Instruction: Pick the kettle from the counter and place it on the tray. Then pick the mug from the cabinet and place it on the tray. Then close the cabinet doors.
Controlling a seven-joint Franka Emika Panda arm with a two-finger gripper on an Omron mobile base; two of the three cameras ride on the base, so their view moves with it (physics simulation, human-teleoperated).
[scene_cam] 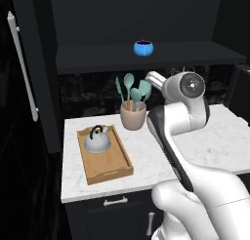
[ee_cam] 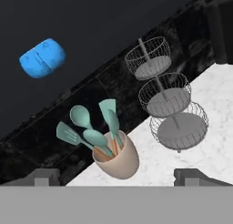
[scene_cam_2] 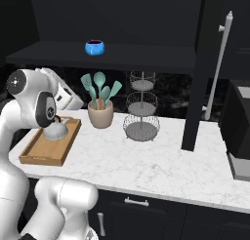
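Left base view: squat grey kettle (scene_cam: 98,141) sits on wooden tray (scene_cam: 115,170), apparently upright; jaws wide open, empty.

Kettle (scene_cam: 99,142): grey metal dome w/ black arched handle. Tray (scene_cam: 118,170): light-brown wood. Mug (scene_cam: 143,48): bright blue outside, inside dark, prob. purple (too small to be sure). Tabletop (scene_cam_2: 161,161): white w/ grey marble veining; drawers (scene_cam_2: 146,210) below dark w/ silver handles. Cabinet (scene_cam: 88,19) & doors (scene_cam_2: 210,63): near-black, silver bar handles. Crock (ee_cam: 117,160): beige, holding teal utensils (ee_cam: 91,132) w/ wooden shafts. Wire tiered stand (scene_cam_2: 141,110): grey. Backsplash (ee_cam: 45,141): black, faint mottling.
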